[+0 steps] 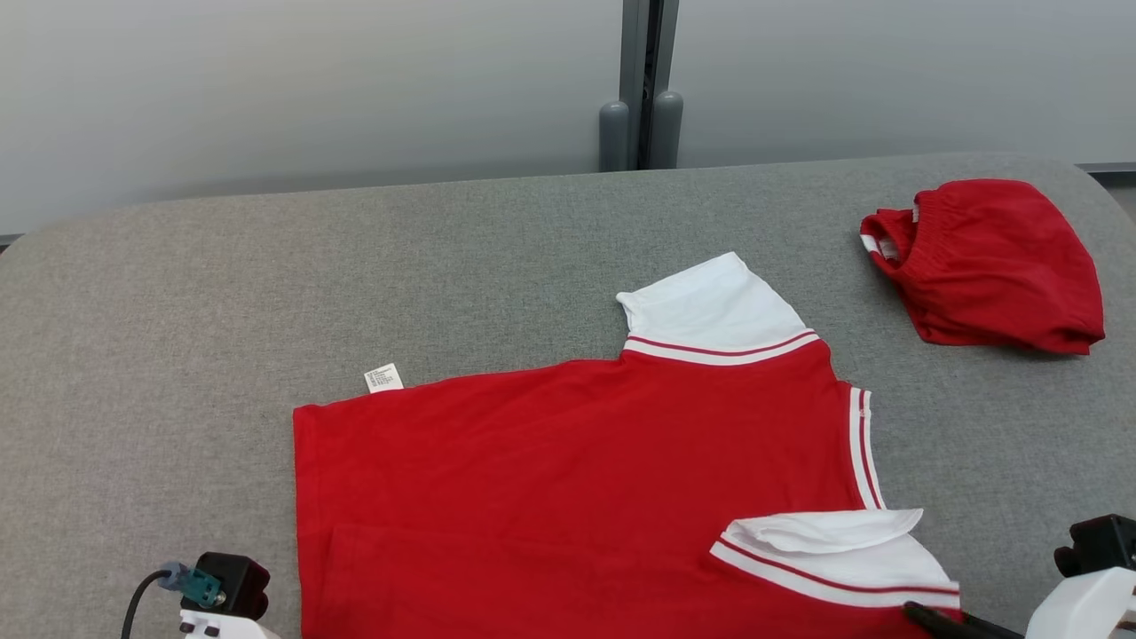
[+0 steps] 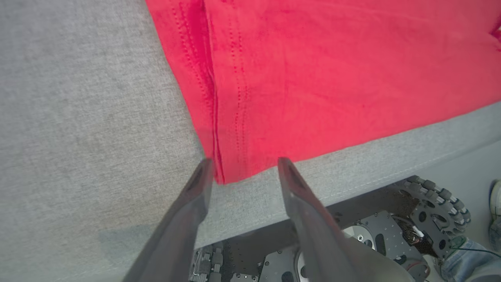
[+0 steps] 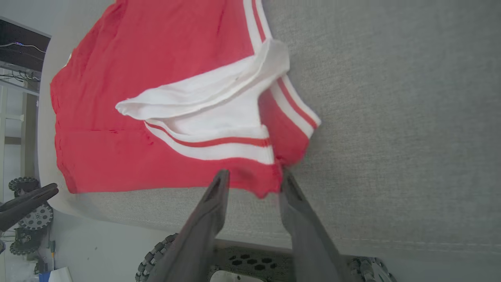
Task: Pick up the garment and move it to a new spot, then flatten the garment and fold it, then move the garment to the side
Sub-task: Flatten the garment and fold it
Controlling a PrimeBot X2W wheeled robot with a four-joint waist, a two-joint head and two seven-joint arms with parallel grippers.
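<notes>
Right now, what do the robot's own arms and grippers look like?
The left gripper and right gripper each have two long, dark grey fingers tapering to narrow tips. In the head view, the left wrist shows a black block with a teal connector and black cable above white housing; the right wrist has a white shell under a black cap.

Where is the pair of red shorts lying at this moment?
In the head view, the red shorts lie at the far right of the grey table, apart from the red shirt.
</notes>
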